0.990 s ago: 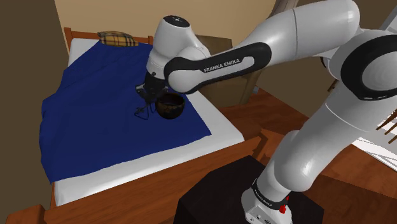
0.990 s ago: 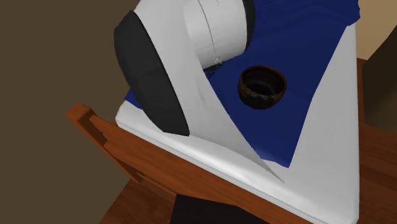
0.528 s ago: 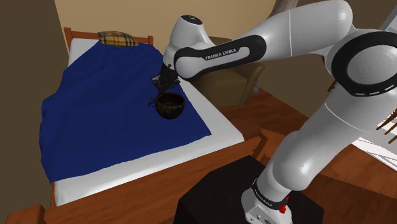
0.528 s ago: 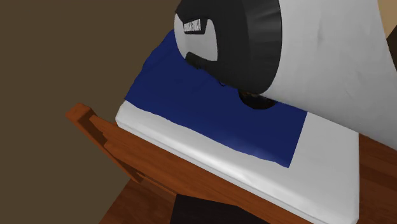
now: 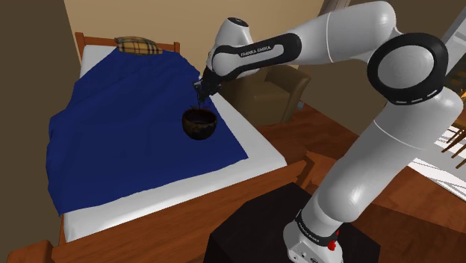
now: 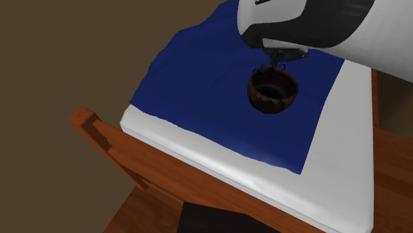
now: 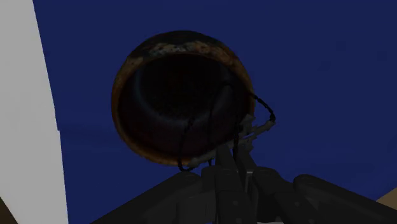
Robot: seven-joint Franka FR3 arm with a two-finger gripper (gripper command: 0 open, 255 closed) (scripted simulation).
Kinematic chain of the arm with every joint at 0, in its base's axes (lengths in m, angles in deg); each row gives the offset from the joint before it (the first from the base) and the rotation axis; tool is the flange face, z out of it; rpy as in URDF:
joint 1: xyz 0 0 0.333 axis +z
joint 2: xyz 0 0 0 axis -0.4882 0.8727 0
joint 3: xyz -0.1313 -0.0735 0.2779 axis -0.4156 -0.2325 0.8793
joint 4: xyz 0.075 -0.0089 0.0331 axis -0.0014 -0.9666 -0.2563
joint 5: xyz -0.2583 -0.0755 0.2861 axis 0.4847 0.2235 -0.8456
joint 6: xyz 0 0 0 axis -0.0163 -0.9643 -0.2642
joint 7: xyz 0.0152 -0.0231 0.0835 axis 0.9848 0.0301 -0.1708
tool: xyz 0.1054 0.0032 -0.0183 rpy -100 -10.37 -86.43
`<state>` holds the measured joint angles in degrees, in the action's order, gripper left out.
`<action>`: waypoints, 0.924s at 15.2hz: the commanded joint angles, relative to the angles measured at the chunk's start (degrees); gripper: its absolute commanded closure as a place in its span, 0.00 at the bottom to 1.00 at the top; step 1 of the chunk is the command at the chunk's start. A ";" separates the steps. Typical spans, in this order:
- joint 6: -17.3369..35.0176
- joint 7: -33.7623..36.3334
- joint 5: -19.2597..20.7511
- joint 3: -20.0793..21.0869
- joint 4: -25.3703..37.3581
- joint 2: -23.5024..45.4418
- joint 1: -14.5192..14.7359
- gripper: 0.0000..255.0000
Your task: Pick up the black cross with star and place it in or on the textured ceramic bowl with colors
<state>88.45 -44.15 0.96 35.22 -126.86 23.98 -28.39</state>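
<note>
A dark, round bowl with mottled brown rim point(image 5: 200, 124) point(image 6: 272, 91) point(image 7: 181, 95) stands upright on the blue blanket. My gripper point(image 5: 200, 90) point(image 6: 282, 55) point(image 7: 234, 164) hangs just above the bowl's far rim, shut on the black cross point(image 5: 199, 102) point(image 6: 276, 67) point(image 7: 257, 123), a thin wiry dark piece. The cross dangles from the fingertips over the bowl's rim and opening, clear of the blanket. In the wrist view its thin loops lie across the bowl's dark inside and over its edge.
The blue blanket point(image 5: 119, 127) covers a white mattress point(image 5: 187, 196) in a wooden bed frame point(image 6: 99, 136). A plaid pillow point(image 5: 137, 46) lies at the bed's head. A brown armchair point(image 5: 272, 90) stands beyond the bed, and the black stand point(image 5: 254, 231) is at the lower right.
The gripper has lifted the cross off the blanket beside the bowl and carried it up and toward the shoulder view's right, to a spot over the bowl. The bowl has stayed put.
</note>
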 commanded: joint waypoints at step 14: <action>5.57 -10.44 -4.26 -4.08 2.08 7.62 -3.33 1.00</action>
<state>92.98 -54.65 -3.30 31.10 -124.17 31.18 -31.77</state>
